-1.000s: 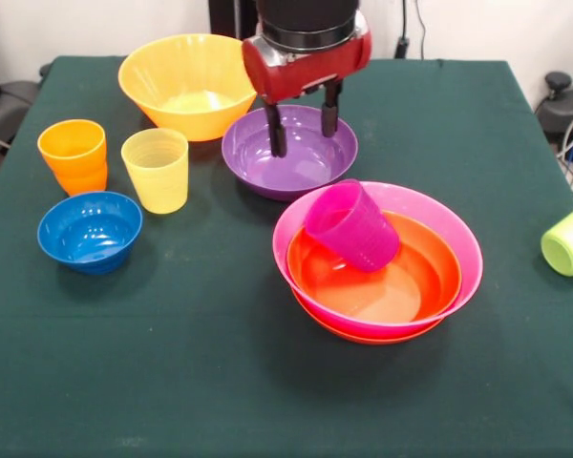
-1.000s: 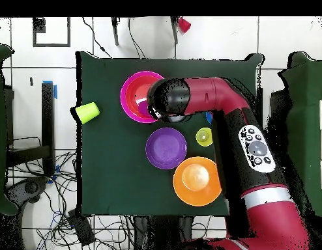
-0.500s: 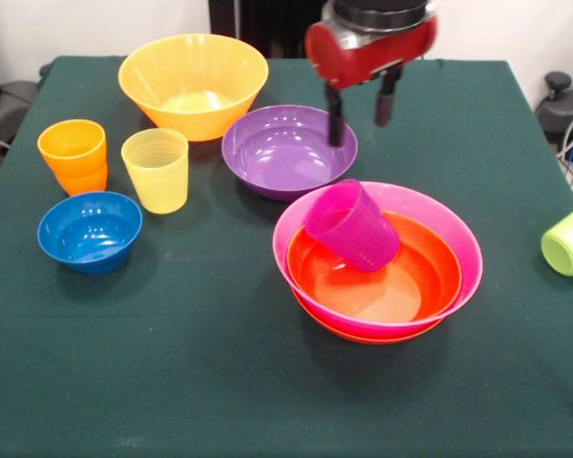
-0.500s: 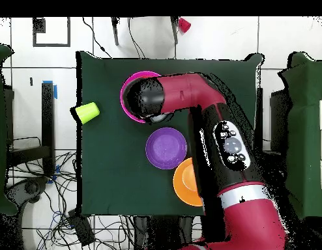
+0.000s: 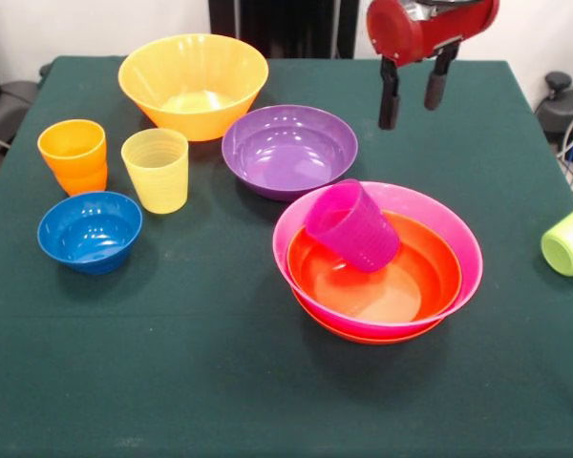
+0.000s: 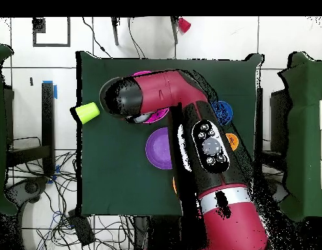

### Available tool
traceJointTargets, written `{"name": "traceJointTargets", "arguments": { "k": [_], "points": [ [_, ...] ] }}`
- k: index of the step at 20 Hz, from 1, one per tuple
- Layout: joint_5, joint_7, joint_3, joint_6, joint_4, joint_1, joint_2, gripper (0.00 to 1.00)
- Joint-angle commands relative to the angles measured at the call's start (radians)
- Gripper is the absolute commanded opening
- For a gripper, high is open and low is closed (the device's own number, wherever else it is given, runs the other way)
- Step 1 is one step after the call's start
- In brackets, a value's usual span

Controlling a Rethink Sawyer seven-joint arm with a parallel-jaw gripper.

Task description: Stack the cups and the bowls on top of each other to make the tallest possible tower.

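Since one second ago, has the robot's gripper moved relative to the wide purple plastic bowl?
Yes. In the front view the gripper was over the wide purple plastic bowl; now it hangs to the picture's right of the bowl, higher, jaws open and empty.

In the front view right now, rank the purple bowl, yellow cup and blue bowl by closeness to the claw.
1. Purple bowl, just left of and below the open claw.
2. Yellow cup, farther left.
3. Blue bowl, farthest, at the left, toward the front.

purple bowl (image 5: 288, 150): glossy plastic | yellow cup (image 5: 157, 169): translucent plastic | table (image 5: 172, 363): matt cloth
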Motion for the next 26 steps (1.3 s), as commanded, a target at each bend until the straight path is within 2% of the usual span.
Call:
{"name": "traceJointTargets", "arguments": {
  "k": [1,3,13,26],
  "points": [
    [0.01,0.16,-0.068,0.006,0.01,0.006,0.024,1.0],
    [0.019,0.141,-0.065,0.029,-0.011,0.003,0.039,1.0],
    [0.027,0.115,-0.072,-0.006,-0.04,-0.008,0.068,1.0],
    [0.028,0.1,-0.07,-0.059,-0.014,-0.034,0.08,1.0]
  ]
}}
